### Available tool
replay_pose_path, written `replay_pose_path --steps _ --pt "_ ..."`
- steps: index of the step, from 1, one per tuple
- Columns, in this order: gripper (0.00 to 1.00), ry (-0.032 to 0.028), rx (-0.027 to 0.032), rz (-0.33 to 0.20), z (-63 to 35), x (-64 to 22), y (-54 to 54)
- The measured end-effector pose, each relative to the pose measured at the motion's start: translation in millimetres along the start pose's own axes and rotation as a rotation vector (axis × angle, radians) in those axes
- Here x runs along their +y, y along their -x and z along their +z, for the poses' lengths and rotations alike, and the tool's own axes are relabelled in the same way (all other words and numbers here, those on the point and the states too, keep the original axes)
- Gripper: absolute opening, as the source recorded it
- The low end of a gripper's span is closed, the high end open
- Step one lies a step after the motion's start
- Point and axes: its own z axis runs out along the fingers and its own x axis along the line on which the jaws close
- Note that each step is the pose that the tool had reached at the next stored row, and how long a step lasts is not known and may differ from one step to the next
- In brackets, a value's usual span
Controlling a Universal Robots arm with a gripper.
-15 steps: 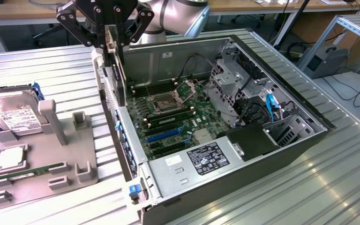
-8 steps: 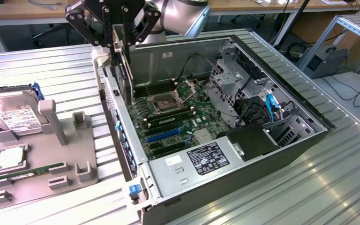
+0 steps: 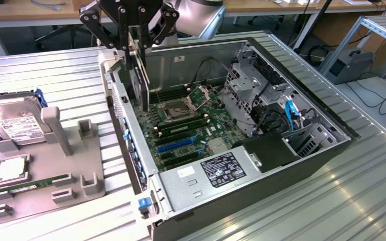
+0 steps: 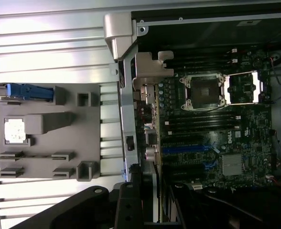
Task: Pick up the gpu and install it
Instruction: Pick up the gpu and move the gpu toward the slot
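Gripper: you have it (image 3: 138,50) at the top centre of the exterior view, clamped on the upper edge of the gpu (image 3: 139,85).
Gpu: it hangs upright and edge-on from the gripper. Its black body points down into the open case (image 3: 179,63), just inside the case wall on the exterior view's left.
Gpu lower edge: it sits over the motherboard (image 3: 193,128) near the CPU socket (image 3: 179,108). You cannot tell whether it touches the board.
Bracket: in the wrist view the pale metal bracket (image 4: 152,67) stands right beside the case's rear wall, far below the socket in the frame.
Blue slots: these (image 3: 174,143) lie lower in the exterior frame than the card, toward the power supply (image 3: 213,170).
Case: it lies on its side on the ribbed metal table (image 3: 52,70), filling the middle and right of the exterior view.
Holder: a grey holder (image 3: 45,173) rests on the table at the lower left of the exterior view, just beside the case.
Hard drive: this (image 3: 15,123) leans in the holder's upper left part, white label facing you.
Memory stick: the green stick (image 3: 28,185) stands on its long edge near the holder's lower left, with a square silver chip (image 3: 12,170) just above it in the frame.
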Motion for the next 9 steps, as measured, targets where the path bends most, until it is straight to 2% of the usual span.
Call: replay_pose_path --steps 9 --pt "0.27 -0.0021 -0.0002 0.000 0.6 1.0 13.6"
